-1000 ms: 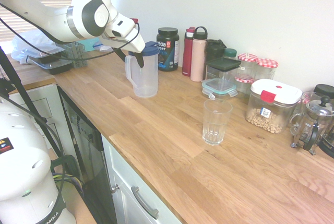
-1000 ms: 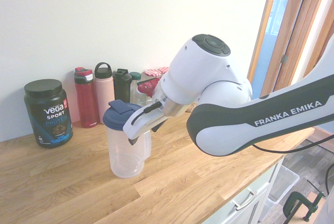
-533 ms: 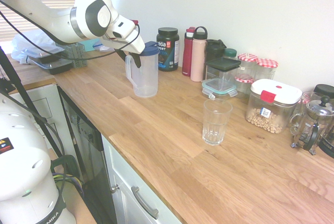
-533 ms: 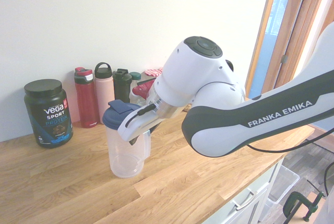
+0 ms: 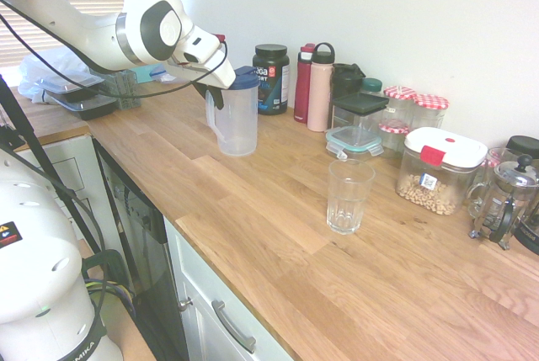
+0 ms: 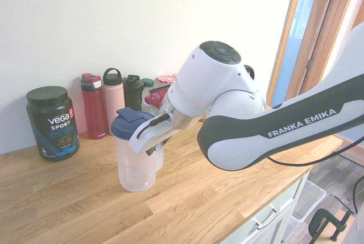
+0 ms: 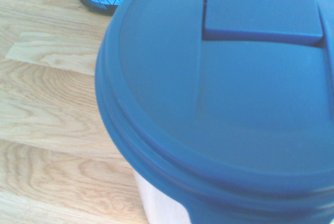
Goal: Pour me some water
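A clear plastic pitcher with a blue lid stands on the wooden counter, far left of the row of bottles. My gripper reaches down from the left at the pitcher's handle side, just under the lid rim. Its fingers are closing on the handle. From the other side, the gripper sits against the pitcher on its right flank. An empty ribbed glass stands upright further along the counter, well apart from the pitcher. I cannot make out water inside the pitcher.
Behind the pitcher stand a black protein tub, a red bottle and a pink bottle. Storage boxes, jars and a French press line the wall to the right. Trays sit at the counter's far left end.
The fingers are closing from wide open onto the pitcher's handle. The pitcher has shifted slightly along the counter towards the bottles. The arm itself barely moved.
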`<state>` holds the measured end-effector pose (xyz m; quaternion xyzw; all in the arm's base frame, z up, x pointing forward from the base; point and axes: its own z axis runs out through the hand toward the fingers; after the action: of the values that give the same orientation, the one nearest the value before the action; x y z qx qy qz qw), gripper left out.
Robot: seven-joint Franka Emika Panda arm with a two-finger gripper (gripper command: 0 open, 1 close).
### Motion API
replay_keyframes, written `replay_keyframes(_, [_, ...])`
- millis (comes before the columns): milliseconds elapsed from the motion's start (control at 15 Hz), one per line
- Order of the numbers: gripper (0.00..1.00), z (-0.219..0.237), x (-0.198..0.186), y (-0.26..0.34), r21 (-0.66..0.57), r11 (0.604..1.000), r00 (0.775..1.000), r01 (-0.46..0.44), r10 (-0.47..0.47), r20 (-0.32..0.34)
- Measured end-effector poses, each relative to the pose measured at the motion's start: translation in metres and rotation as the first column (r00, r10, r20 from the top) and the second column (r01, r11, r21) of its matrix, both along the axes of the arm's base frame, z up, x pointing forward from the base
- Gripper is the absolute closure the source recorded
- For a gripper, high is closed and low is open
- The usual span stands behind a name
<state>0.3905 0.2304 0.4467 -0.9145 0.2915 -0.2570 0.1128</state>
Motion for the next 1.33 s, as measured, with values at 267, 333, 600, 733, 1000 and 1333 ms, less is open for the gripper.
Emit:
replay_keyframes(267, [1.0, -0.001, 0.0, -0.003, 0.0, 1.0, 1.0, 0.006, -0.006, -0.003])
replay_keyframes(333, [1.0, 0.0, 0.0, -0.004, 0.0, 1.0, 1.0, 0.008, -0.008, -0.002])
replay_keyframes(600, [1.0, 0.017, -0.012, -0.012, -0.011, 0.999, 0.999, 0.032, -0.033, -0.02])
replay_keyframes(733, [1.0, 0.031, -0.031, -0.028, -0.035, 0.998, 0.997, 0.055, -0.057, -0.05])
replay_keyframes(1000, [1.0, 0.042, -0.078, -0.094, -0.067, 0.992, 0.983, 0.105, -0.113, -0.143])
replay_keyframes(1333, [1.0, 0.074, -0.133, -0.172, -0.095, 0.987, 0.957, 0.131, -0.151, -0.247])
